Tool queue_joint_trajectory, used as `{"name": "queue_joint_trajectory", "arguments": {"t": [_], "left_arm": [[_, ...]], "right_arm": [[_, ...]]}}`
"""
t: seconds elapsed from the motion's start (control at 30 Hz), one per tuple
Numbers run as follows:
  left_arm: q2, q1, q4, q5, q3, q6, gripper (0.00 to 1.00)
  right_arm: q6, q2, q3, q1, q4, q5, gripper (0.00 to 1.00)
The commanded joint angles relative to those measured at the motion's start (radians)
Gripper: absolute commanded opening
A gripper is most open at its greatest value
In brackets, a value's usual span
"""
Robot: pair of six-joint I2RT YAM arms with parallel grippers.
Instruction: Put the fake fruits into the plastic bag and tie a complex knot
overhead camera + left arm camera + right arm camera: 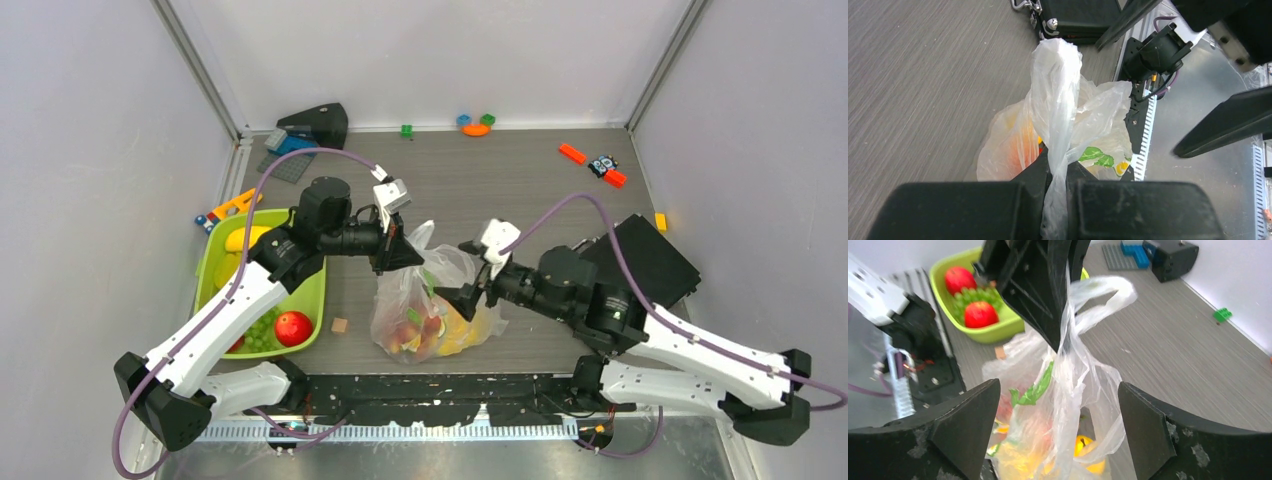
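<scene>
The plastic bag (pixel 430 310) stands at the table's near middle, with yellow and red fake fruits (pixel 455 335) inside it. My left gripper (pixel 405 255) is shut on a twisted handle strip of the bag (pixel 1058 100), which runs up between its fingers (pixel 1058 172). A free handle loop (pixel 1108 290) sticks out beside it. My right gripper (pixel 1058 390) is open, its jaws wide on either side of the bag's upper part (pixel 1073 380) without pinching it. More fruits, a red apple (pixel 292 327) and green grapes (pixel 262 335), lie in the lime-green tray (pixel 212 270). No knot shows in any view.
A black box (pixel 645 260) sits behind my right arm. A small wooden cube (pixel 340 325) lies between tray and bag. Toy bricks (pixel 476 128) and a red-orange piece (pixel 575 153) are scattered along the back, with a dark device (pixel 315 125) in the back left corner.
</scene>
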Motion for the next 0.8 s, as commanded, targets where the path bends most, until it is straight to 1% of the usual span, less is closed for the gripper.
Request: {"name": "queue_joint_trajectory", "arguments": {"t": [0.0, 0.07, 0.23, 0.4, 0.43, 0.47, 0.57, 0.6, 0.63, 0.67, 0.7, 0.73, 0.77], "left_arm": [[-0.017, -0.003, 0.000, -0.009, 0.037, 0.012, 0.00], [-0.018, -0.003, -0.002, -0.012, 0.037, 0.012, 0.00], [-0.020, -0.003, -0.001, -0.018, 0.037, 0.008, 0.00], [-0.022, -0.002, -0.009, -0.018, 0.041, 0.014, 0.00], [-0.024, -0.002, -0.013, -0.023, 0.042, 0.018, 0.00], [-0.025, -0.002, -0.017, -0.027, 0.044, 0.021, 0.00], [-0.026, -0.002, -0.017, -0.031, 0.043, 0.022, 0.00], [-0.025, -0.003, -0.015, -0.024, 0.045, 0.018, 0.00], [-0.024, -0.003, -0.012, -0.017, 0.045, 0.013, 0.00], [-0.024, -0.003, -0.007, -0.010, 0.045, 0.007, 0.00], [-0.024, -0.003, -0.005, -0.005, 0.045, 0.003, 0.00], [-0.025, -0.002, -0.003, -0.002, 0.045, 0.001, 0.00], [-0.025, -0.002, -0.003, -0.001, 0.044, 0.001, 0.00]], "right_arm": [[-0.139, 0.094, 0.050, 0.091, -0.071, 0.242, 0.96], [-0.154, 0.132, 0.070, 0.141, -0.077, 0.299, 0.96], [-0.188, 0.190, 0.084, 0.210, -0.058, 0.418, 0.97], [-0.185, 0.293, 0.133, 0.237, -0.121, 0.638, 0.96], [-0.187, 0.308, 0.138, 0.237, -0.128, 0.664, 0.94], [-0.188, 0.313, 0.138, 0.237, -0.138, 0.727, 0.93], [-0.207, 0.314, 0.129, 0.237, -0.135, 0.834, 0.80], [-0.213, 0.312, 0.121, 0.237, -0.127, 0.877, 0.73], [-0.221, 0.310, 0.113, 0.236, -0.121, 0.897, 0.70], [-0.228, 0.310, 0.109, 0.236, -0.112, 0.927, 0.63], [-0.229, 0.309, 0.104, 0.232, -0.104, 0.938, 0.59], [-0.228, 0.307, 0.101, 0.230, -0.098, 0.953, 0.52], [-0.227, 0.297, 0.094, 0.228, -0.084, 0.956, 0.47]]}}
